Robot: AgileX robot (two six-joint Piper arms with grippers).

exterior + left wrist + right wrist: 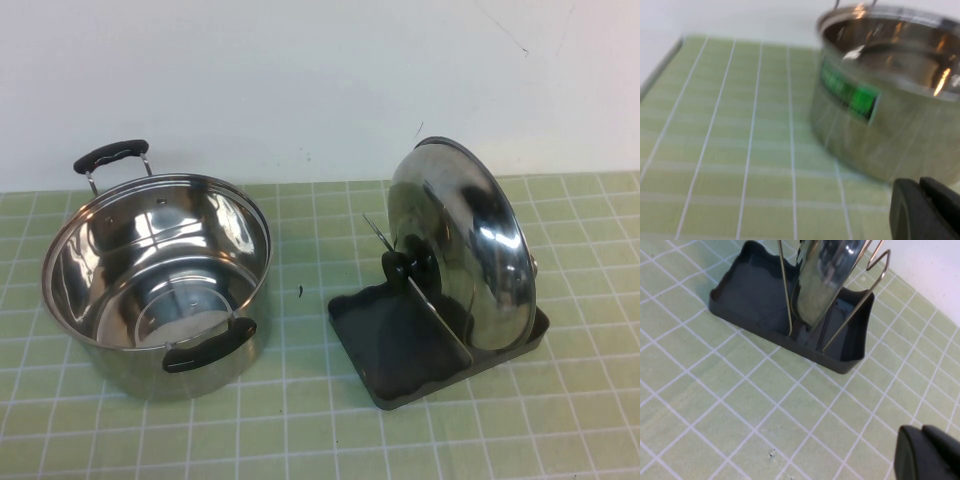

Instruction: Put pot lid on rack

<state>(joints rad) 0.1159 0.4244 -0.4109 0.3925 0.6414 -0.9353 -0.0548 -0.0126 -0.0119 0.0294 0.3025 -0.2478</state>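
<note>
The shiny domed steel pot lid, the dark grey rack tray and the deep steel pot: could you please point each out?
pot lid [470,235], high view, domed face.
rack [385,335], high view, bare tray floor.
pot [150,265], high view, inner wall.
left gripper [927,210], left wrist view.
right gripper [927,455], right wrist view.

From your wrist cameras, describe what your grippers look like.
Little shows. The left gripper appears as dark grey, matte, rounded finger parts near the pot; the right gripper looks the same over the green tiled mat. No cables or markings visible.

No readable text anywhere; a green label [849,94] on the pot [890,95] is too blurred.
</note>
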